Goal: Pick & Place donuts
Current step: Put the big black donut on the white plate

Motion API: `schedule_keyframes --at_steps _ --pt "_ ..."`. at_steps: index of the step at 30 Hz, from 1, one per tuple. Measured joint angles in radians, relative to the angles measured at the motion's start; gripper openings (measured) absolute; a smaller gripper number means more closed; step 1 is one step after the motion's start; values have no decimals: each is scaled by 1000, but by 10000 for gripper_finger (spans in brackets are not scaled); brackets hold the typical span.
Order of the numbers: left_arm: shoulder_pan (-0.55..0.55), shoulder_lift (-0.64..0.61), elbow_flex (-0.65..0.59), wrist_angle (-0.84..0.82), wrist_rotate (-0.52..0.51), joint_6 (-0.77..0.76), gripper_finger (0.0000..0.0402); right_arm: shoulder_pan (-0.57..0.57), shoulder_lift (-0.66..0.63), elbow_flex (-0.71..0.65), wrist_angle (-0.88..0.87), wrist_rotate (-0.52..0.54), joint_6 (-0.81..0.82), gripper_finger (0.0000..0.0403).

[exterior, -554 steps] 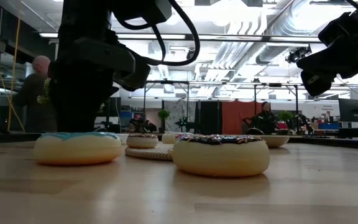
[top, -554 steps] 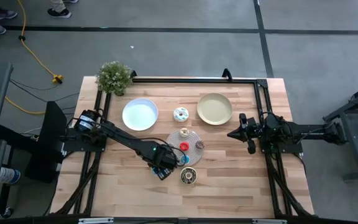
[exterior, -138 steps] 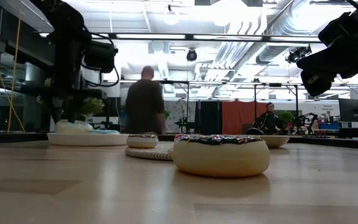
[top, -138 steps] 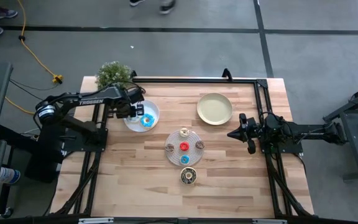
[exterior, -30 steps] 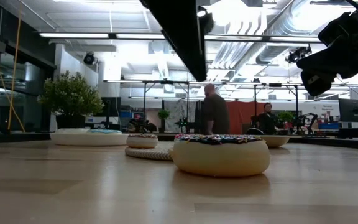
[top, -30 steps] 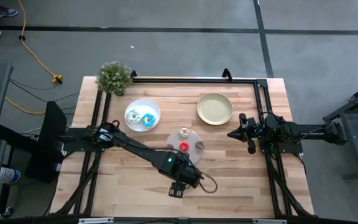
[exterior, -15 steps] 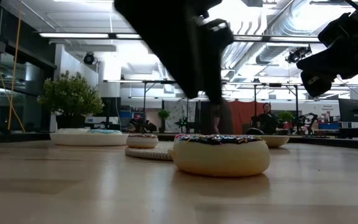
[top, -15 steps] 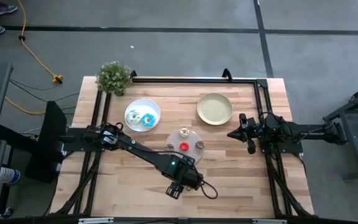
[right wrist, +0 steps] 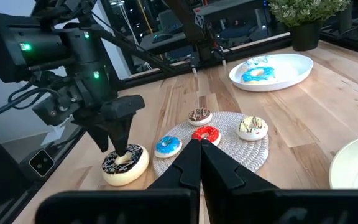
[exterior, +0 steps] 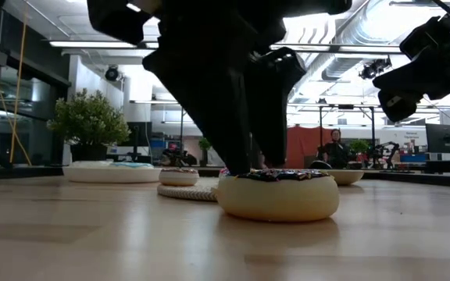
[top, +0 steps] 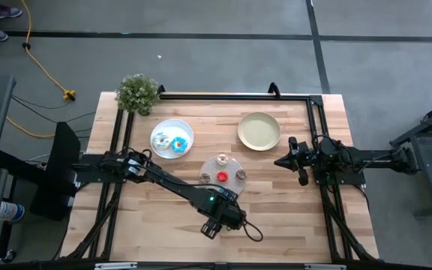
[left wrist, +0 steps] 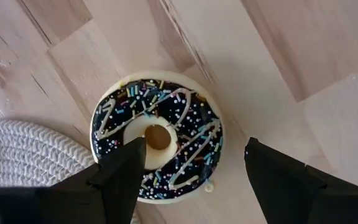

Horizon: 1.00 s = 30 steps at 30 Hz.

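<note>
The bench (top: 276, 210) is a pale wood top with a black frame along its edges; its near-left and near-right parts lie bare, and the right half holds only one plate. From above, the left arm reaches diagonally across the bench and hides the dark donut (left wrist: 157, 137), which only the other views show. The left wrist view looks straight down on it: dark icing with sprinkles, lying flat on the wood just beside the mat (top: 223, 169). The left gripper (left wrist: 191, 168) stands partly open over it, one finger (left wrist: 126, 165) above the hole and the other (left wrist: 278, 174) outside the rim, gripping nothing. In the low view the fingers come down to the donut's top.

The right arm waits at the right edge, its gripper (top: 277, 161) shut and empty, held above the bench.

The white plate (top: 187, 133), near the plant (top: 138, 93) at the far-left corner, holds the white donut (top: 160, 140) and the blue donut (top: 177, 145), side by side. The yellow-green plate (top: 259, 131) has nothing on it. The mat carries five minis; the right wrist view shows four of them: red (right wrist: 205, 134), blue (right wrist: 167, 145), brown (right wrist: 199, 116) and cream (right wrist: 252, 126).
</note>
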<state>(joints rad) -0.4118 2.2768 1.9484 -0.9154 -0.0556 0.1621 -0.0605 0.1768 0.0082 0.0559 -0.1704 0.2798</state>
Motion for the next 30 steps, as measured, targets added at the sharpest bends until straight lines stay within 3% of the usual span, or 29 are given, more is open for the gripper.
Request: schedule_keyframes --at_steps 30 --pt "13 0 -104 118 -21 -1 264 0 0 0 0 0 0 0"
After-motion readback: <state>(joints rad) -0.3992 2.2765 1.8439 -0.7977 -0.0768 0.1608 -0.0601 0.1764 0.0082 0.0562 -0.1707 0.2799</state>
